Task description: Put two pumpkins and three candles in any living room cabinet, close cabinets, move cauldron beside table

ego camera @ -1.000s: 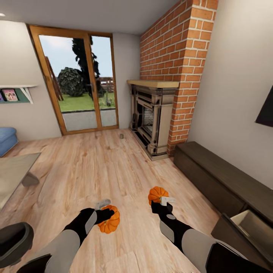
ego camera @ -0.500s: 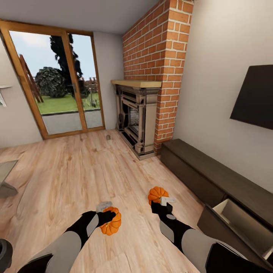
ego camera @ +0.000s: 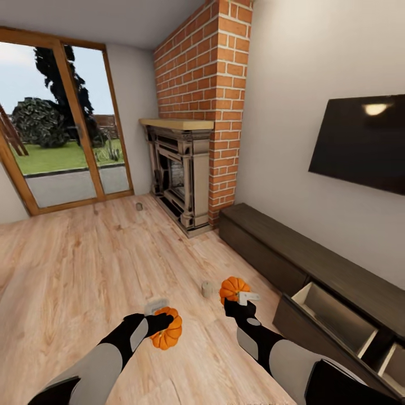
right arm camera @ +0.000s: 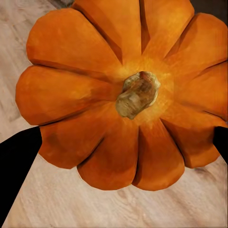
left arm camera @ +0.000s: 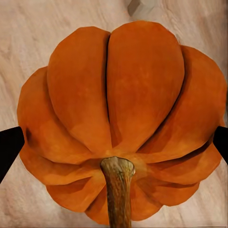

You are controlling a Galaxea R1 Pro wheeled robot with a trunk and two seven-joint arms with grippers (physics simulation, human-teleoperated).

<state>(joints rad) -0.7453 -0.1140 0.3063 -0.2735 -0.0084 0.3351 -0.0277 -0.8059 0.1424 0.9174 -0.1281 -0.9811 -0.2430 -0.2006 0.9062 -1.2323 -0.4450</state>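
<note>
The left pincer (ego camera: 159, 322) is clamped on one pumpkin (ego camera: 167, 333), which hangs over the wooden floor (ego camera: 84, 270) in front of the robot. In the left wrist view this pumpkin (left arm camera: 121, 123) shows its ribbed side, and its stem (left arm camera: 118, 190) lies across the line of sight, so its short axis runs sideways to the pincer. The two dark fingertips (left arm camera: 9, 147) press on opposite sides of the fruit, opened just as wide as the pumpkin is.

The right pincer (ego camera: 239, 301) is closed around the second pumpkin (ego camera: 233, 288), held a little farther forward and nearer to the cabinet (ego camera: 315, 275). In the right wrist view this pumpkin (right arm camera: 126, 90) turns its top to the camera: the stem (right arm camera: 137, 95) points straight back along the fingers, with the segments spreading around it. The fingertips (right arm camera: 19, 161) touch it at both sides.

One candle (ego camera: 207, 289) stands upright on the floor, just beside the right-hand pumpkin as the head view shows it. Another candle (ego camera: 139, 206) stands far off, near the fireplace (ego camera: 177, 174) and the glass door (ego camera: 62, 135).

The cabinet runs along the right wall under a dark screen (ego camera: 363, 143). A drawer (ego camera: 332, 315) at its near end is pulled out and shows a pale inside. The brick chimney (ego camera: 202, 73) rises above the fireplace.
</note>
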